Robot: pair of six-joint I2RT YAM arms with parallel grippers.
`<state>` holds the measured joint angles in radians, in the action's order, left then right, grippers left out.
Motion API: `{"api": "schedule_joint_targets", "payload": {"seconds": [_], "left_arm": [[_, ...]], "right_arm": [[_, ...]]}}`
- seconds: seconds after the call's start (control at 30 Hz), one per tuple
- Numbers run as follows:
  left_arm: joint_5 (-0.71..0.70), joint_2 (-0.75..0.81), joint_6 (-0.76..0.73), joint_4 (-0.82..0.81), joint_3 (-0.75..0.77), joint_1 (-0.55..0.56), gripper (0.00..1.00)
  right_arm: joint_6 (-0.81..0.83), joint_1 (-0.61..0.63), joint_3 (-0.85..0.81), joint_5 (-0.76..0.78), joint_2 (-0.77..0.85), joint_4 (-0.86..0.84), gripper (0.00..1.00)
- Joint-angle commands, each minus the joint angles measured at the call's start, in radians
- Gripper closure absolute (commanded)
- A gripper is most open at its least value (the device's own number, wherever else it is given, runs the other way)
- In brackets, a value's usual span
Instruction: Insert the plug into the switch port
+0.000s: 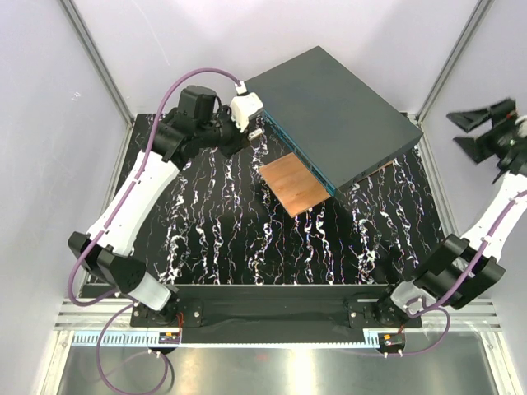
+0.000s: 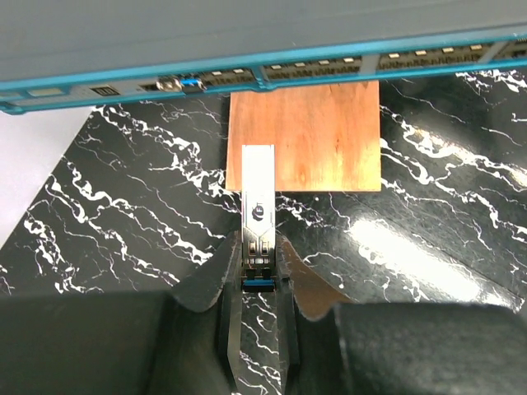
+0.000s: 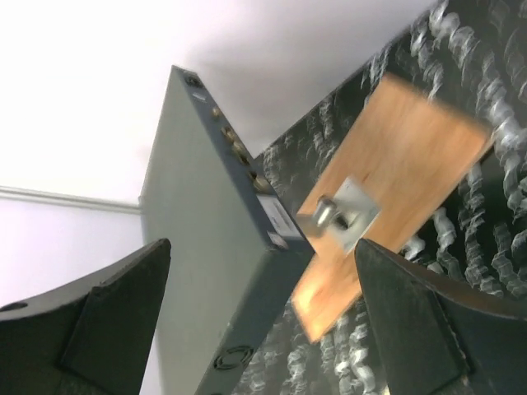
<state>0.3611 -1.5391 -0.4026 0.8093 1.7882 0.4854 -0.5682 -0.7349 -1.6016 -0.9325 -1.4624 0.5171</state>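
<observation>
My left gripper [image 2: 257,265] is shut on the plug [image 2: 258,197], a slim silver metal module with a blue tab at its rear end. The plug points at the teal-blue face [image 2: 247,85] of the large dark-grey box [image 1: 338,107], with a gap between them. Rows of small square switch ports [image 2: 317,67] line that face. In the top view the left gripper [image 1: 247,132] sits by the box's left corner with the plug [image 1: 256,130]. My right gripper [image 1: 471,133] is open and empty, raised at the far right; in its own view it [image 3: 259,321] looks at the box's rear [image 3: 222,247].
A copper-brown square plate [image 1: 292,183] lies on the black marbled mat [image 1: 214,230] under the box's teal edge and also shows in the left wrist view [image 2: 317,136]. A second brown plate with a metal bracket [image 3: 346,214] sits behind the box. Frame posts stand at the back corners.
</observation>
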Motion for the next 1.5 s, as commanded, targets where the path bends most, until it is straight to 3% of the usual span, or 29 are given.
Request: {"api": "schedule_joint_targets", "payload": {"seconds": [0.0, 0.07, 0.2, 0.3, 0.53, 0.6, 0.8, 1.0, 1.2, 1.27, 1.47], "left_arm": [[0.044, -0.016, -0.002, -0.019, 0.066, -0.013, 1.0], [0.059, -0.026, 0.014, -0.024, 0.076, -0.019, 1.0], [0.074, -0.026, 0.042, -0.051, 0.065, -0.027, 1.0], [0.082, -0.026, 0.048, -0.055, 0.06, -0.028, 1.0], [0.072, -0.024, 0.038, -0.058, 0.033, -0.028, 1.0], [0.05, -0.033, 0.034, -0.061, 0.036, -0.03, 1.0], [0.012, -0.091, 0.042, -0.048, 0.068, -0.028, 1.0], [-0.008, -0.153, 0.064, -0.064, 0.123, -0.028, 1.0], [0.016, -0.217, 0.087, -0.061, 0.186, -0.028, 1.0], [0.018, -0.23, 0.094, -0.067, 0.192, -0.028, 1.0], [0.039, -0.246, 0.114, -0.071, 0.204, -0.018, 1.0]], "right_arm": [[-0.299, -0.005, 0.246, -0.212, 0.072, -0.291, 0.0], [-0.451, 0.005, 0.343, -0.232, 0.103, -0.493, 0.0], [-0.432, 0.048, 0.437, -0.204, 0.103, -0.509, 0.0], [-0.481, 0.081, 0.474, -0.197, 0.096, -0.621, 0.0], [-0.527, 0.21, 0.477, -0.161, 0.059, -0.726, 0.0], [-0.538, 0.23, 0.477, -0.147, 0.045, -0.739, 0.04], [-0.561, 0.281, 0.491, -0.117, 0.028, -0.784, 0.36], [-0.596, 0.287, 0.506, -0.101, 0.024, -0.813, 0.59], [-0.613, 0.287, 0.505, -0.092, 0.025, -0.807, 0.96], [-0.614, 0.287, 0.505, -0.086, 0.027, -0.802, 1.0], [-0.622, 0.287, 0.502, -0.085, 0.025, -0.798, 1.0]]}}
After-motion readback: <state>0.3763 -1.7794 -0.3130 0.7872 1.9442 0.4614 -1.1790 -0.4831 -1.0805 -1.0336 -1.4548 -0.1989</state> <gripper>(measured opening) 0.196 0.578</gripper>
